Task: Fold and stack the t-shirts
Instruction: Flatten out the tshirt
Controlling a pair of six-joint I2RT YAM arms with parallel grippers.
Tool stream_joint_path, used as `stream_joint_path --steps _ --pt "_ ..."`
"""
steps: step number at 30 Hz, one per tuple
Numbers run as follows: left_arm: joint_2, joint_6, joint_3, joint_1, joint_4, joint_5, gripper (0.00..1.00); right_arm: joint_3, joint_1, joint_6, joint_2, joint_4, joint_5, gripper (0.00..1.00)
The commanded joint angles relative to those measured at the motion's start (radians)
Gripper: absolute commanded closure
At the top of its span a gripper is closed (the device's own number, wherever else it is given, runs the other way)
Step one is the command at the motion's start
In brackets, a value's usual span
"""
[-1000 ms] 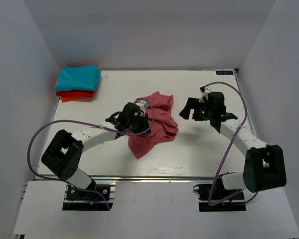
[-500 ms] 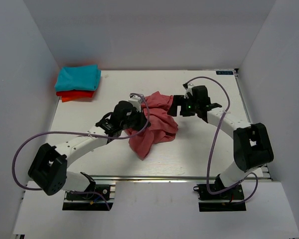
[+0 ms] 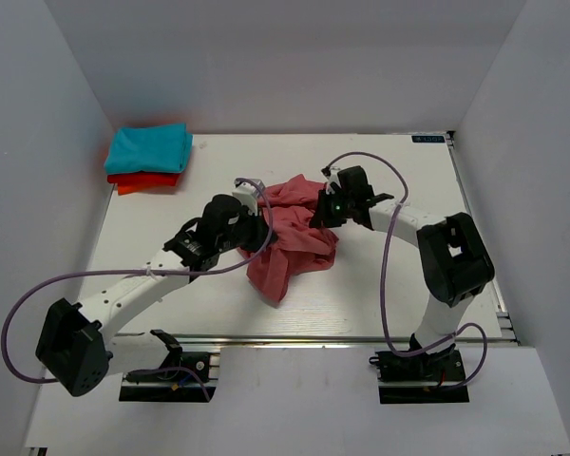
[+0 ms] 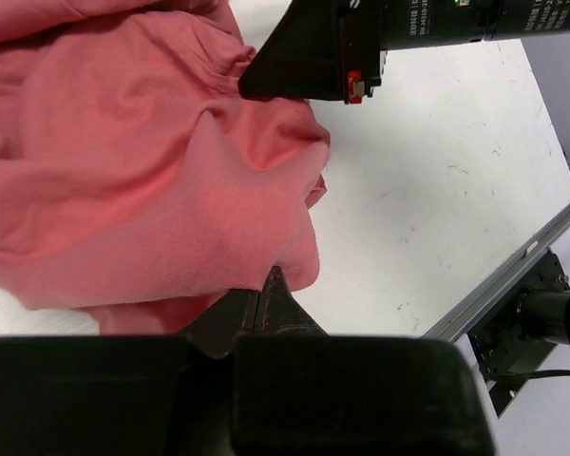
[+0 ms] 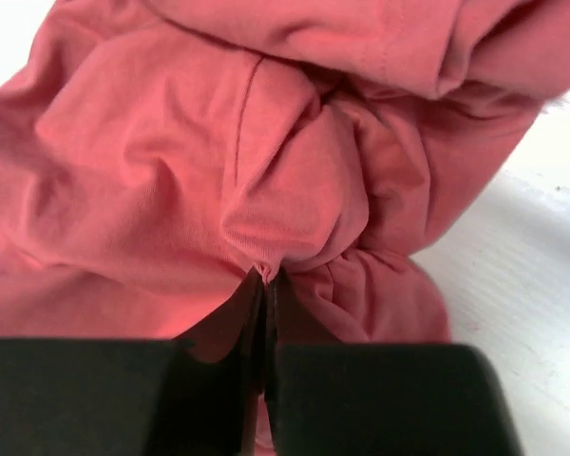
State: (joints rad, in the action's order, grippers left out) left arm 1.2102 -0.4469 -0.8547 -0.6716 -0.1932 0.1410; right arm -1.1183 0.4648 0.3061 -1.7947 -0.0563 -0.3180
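The white table [image 3: 389, 275] carries a crumpled salmon-pink t-shirt [image 3: 294, 249] at its middle and a folded orange-red t-shirt [image 3: 141, 182] in its far left corner

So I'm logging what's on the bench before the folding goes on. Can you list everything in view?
pink t-shirt: one, salmon pink, crumpled in a heap mid-table
turquoise t-shirt: one, turquoise, folded, far left corner, on top of the orange-red one
orange-red t-shirt: one, orange-red, folded, under the turquoise one
table: one, white, under everything
walls: three, white, left, back and right of the table
cables: two, purple, one looping along each arm
arms: two, white and black, reaching in from the near edge
left pincer: one, black, shut on the pink t-shirt's left side
right pincer: one, black, shut on a puckered fold at its right side
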Motion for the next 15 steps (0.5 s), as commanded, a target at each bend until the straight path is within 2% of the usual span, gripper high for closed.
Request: stream_joint_path --steps 1,8,10,12,13,15 --pt "-0.07 0.017 0.008 -0.005 -0.052 -0.06 1.0 -0.035 0.003 0.039 0.041 0.033 0.008 1.0" --pt "-0.103 0.068 -0.105 -0.005 -0.104 -0.199 1.0 -0.107 0.006 -0.013 0.263 0.018 0.183 1.0" --pt "-0.113 0.094 -0.173 -0.005 -0.129 -0.243 1.0 -0.156 -0.002 -0.012 0.32 0.001 0.287 1.0" --pt "-0.113 0.094 -0.222 -0.005 -0.152 -0.351 1.0 -0.21 -0.002 -0.019 0.374 -0.017 0.367 1.0" --pt "-0.126 0.094 -0.268 0.004 -0.167 -0.432 1.0 -0.222 0.0 -0.022 0.412 -0.016 0.463 1.0" --pt "-0.136 0.103 -0.319 0.004 -0.19 -0.5 1.0 -0.268 -0.003 -0.05 0.475 -0.016 0.516 1.0"
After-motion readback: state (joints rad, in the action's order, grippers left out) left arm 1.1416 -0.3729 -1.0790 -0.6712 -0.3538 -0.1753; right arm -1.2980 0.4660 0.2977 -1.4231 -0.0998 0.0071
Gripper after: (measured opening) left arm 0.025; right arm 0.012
